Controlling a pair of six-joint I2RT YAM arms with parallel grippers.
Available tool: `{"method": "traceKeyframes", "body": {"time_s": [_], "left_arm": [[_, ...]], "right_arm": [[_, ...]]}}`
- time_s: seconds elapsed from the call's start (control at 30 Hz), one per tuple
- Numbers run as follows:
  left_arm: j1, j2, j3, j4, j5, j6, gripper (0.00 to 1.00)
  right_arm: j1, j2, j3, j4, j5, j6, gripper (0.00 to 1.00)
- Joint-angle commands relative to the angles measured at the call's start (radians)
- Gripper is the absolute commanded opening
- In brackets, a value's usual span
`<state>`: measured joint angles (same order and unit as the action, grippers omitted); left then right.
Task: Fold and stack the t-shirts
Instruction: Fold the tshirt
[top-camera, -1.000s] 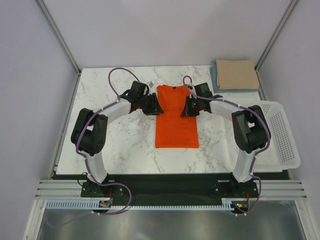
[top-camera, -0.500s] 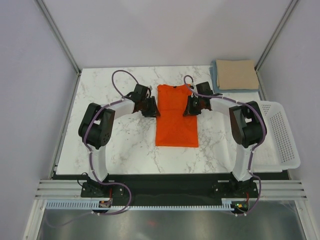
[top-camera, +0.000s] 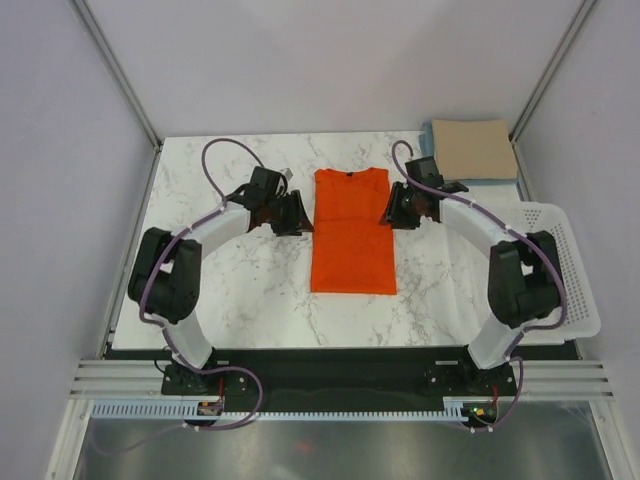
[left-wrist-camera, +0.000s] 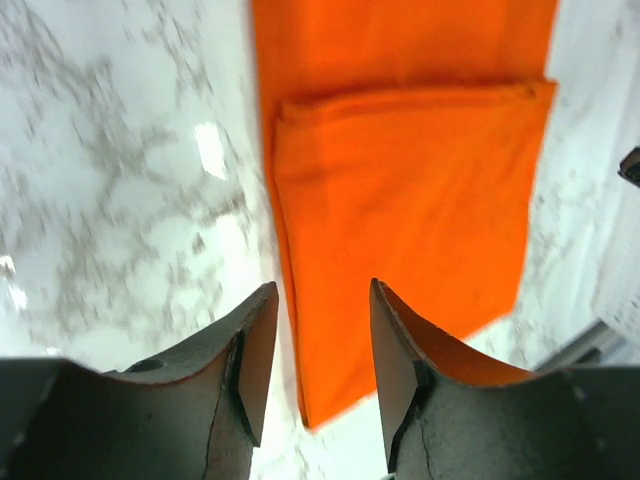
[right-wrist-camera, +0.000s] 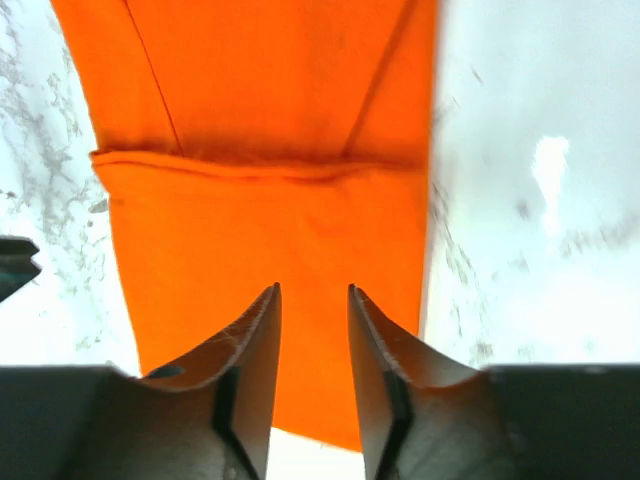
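The bright orange cloth t-shirt (top-camera: 352, 235) is laid flat at the middle of the white marbled worktop (top-camera: 250, 290) as a long narrow panel, collar at the far end. A crosswise edge of a doubled layer is seen across it.

The left claw (top-camera: 296, 214) and right claw (top-camera: 392, 208) are held at its two long edges, fingers apart, with nothing gripped.

A crosswise fold is judged to come next. Matching corners of one end should be pinched through all layers, then lifted and carried over evenly so the edges meet.

A folded tan-beige t-shirt (top-camera: 474, 148) is stacked on a light blue t-shirt (top-camera: 429, 150) at the far right corner.
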<state>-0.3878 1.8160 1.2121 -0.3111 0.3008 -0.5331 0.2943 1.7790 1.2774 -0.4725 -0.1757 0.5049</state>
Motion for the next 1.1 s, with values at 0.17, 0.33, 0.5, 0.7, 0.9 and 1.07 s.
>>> {"method": "traceKeyframes", "body": {"time_s": [0.17,0.33,0.5,0.7,0.9,1.07], "left_arm": [[-0.048,-0.322,-0.345,-0.017,0.159,-0.064,0.56],[-0.079,-0.428,-0.489,0.061,0.15,-0.126,0.61],[-0.08,-0.408,-0.595,0.136,0.181,-0.156,0.63],[-0.083,-0.363,-0.643,0.136,0.181,-0.156,0.63],[-0.088,-0.324,-0.643,0.136,0.181,-0.156,0.63],[-0.095,-0.296,-0.635,0.136,0.181,-0.156,0.63]], "right_arm": [[0.017,-0.372,-0.34,-0.117,0.159,0.365,0.52],[0.049,-0.463,-0.49,-0.084,0.153,0.432,0.56],[0.1,-0.466,-0.572,-0.006,0.148,0.478,0.55],[0.149,-0.483,-0.622,0.028,0.196,0.53,0.55],[0.172,-0.49,-0.671,0.074,0.226,0.58,0.53],[0.18,-0.486,-0.682,0.087,0.237,0.586,0.5]]}}
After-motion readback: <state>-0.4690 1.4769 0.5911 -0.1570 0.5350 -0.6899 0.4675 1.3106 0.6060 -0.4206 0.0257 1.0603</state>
